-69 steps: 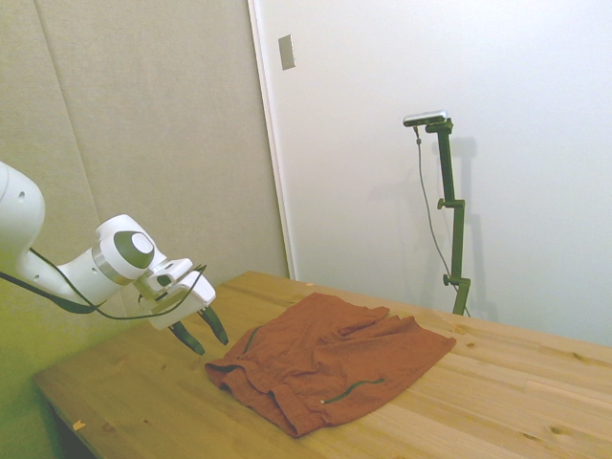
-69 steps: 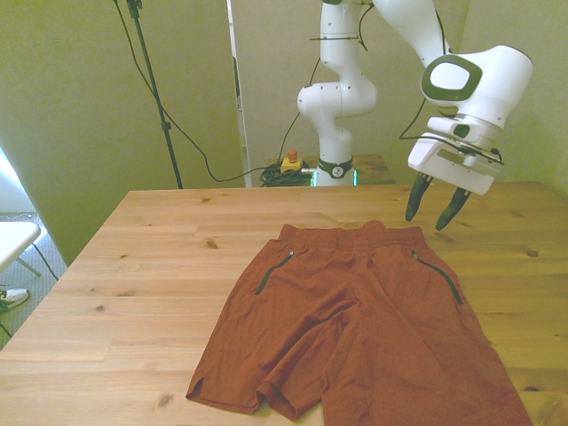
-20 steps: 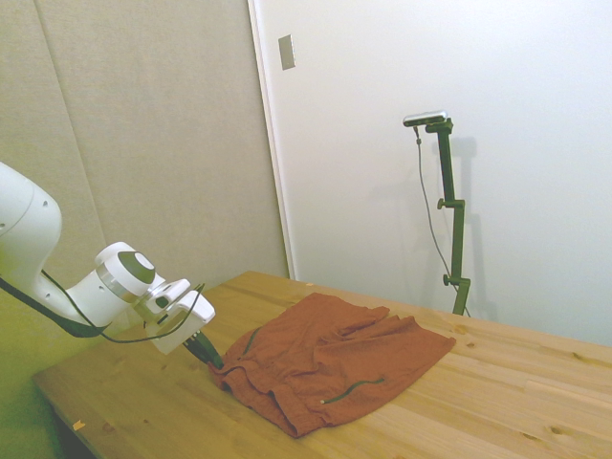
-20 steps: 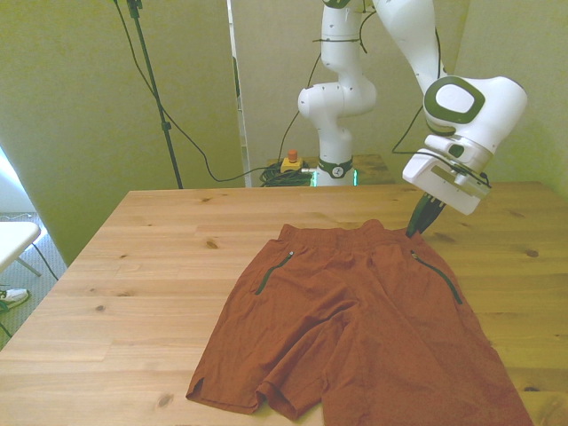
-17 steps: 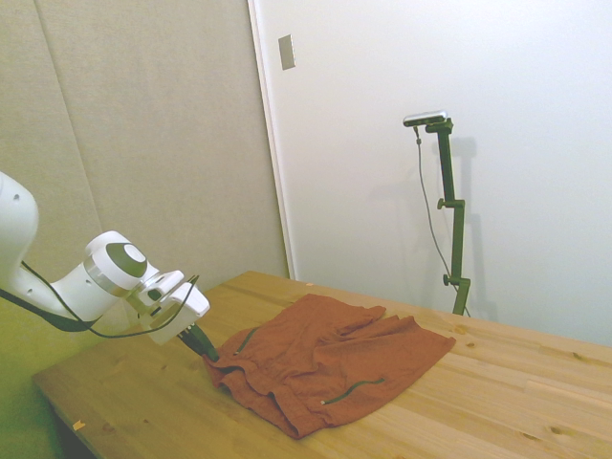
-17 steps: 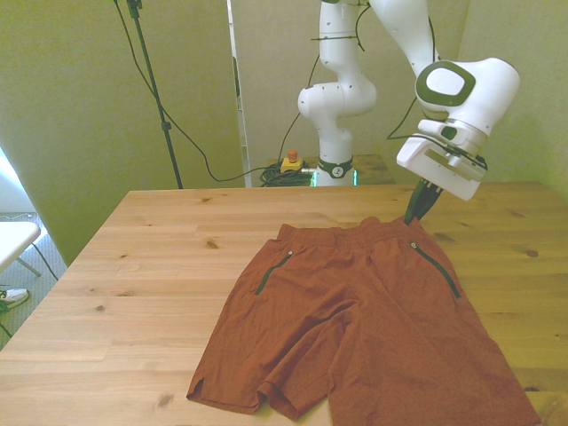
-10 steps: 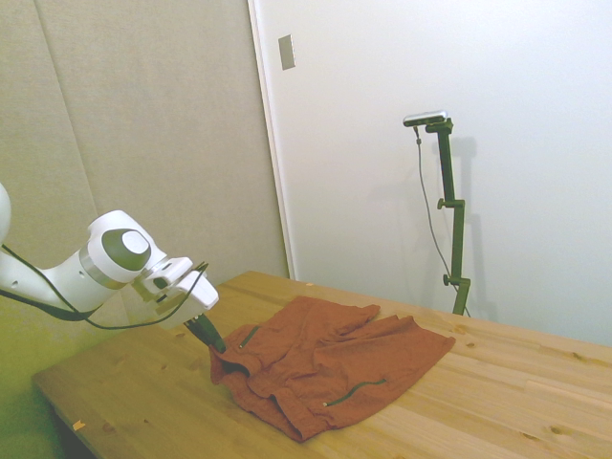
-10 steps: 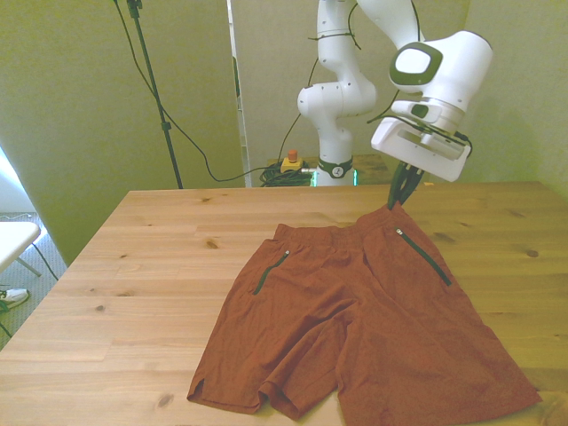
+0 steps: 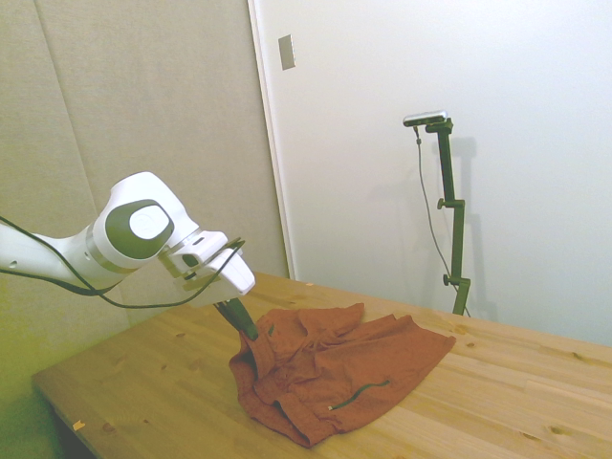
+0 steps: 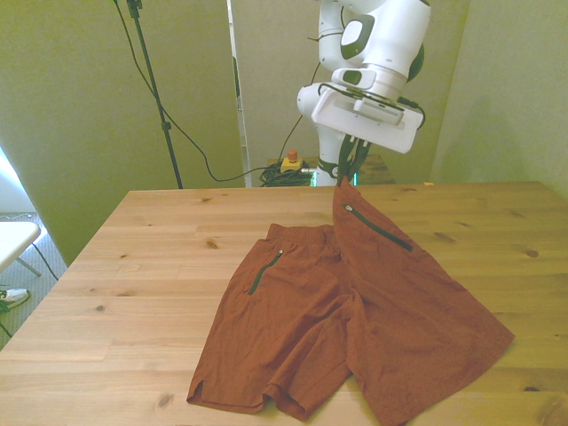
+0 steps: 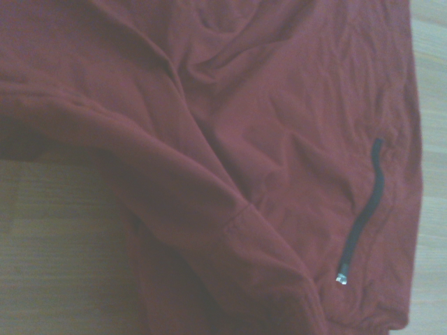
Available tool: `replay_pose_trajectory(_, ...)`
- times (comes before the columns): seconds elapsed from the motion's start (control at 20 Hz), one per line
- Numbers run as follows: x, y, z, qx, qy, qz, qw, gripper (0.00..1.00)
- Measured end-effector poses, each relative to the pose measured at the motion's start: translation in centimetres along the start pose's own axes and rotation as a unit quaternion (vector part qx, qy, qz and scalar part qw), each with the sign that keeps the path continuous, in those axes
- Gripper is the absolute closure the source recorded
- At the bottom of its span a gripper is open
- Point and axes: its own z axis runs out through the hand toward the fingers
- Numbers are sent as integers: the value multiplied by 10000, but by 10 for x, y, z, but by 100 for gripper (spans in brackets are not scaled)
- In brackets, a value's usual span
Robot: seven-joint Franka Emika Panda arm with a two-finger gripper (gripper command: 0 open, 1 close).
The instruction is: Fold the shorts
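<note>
Rust-orange rumpled cloth shorts (image 10: 355, 311) with thin dark green zip lines lie spread on the pale wooden tabletop (image 10: 133, 266), except one waistband corner, which is raised off the wood. The white arm's two-finger gripper (image 10: 348, 174) has its jaws pressed together, pinching that corner, so the cloth hangs from it in a slanting fold over the rest. In the wrist view, the shorts (image 11: 265, 139) fill most of the picture.

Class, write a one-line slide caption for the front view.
Claw shut on the shorts' waistband corner, lifting it above the table.
</note>
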Motion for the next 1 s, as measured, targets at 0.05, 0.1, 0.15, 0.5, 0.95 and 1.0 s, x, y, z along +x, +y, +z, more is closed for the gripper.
replay_pose_trajectory(0.05, 9, 11, 5, -19, -29, 90, 10000, 100)
replay_pose_trajectory(0.1, 17, 23, 13, -55, -60, 180, 9998, 100)
replay_pose_trajectory(0.15, 23, 36, 24, -107, -109, 264, 9995, 100)
replay_pose_trajectory(0.5, 24, 87, 136, -506, -633, 627, 9947, 0)
replay_pose_trajectory(0.95, 47, 81, 162, -582, -677, 703, 9935, 0)
replay_pose_trajectory(1.0, 47, 80, 161, -579, -675, 694, 9936, 0)
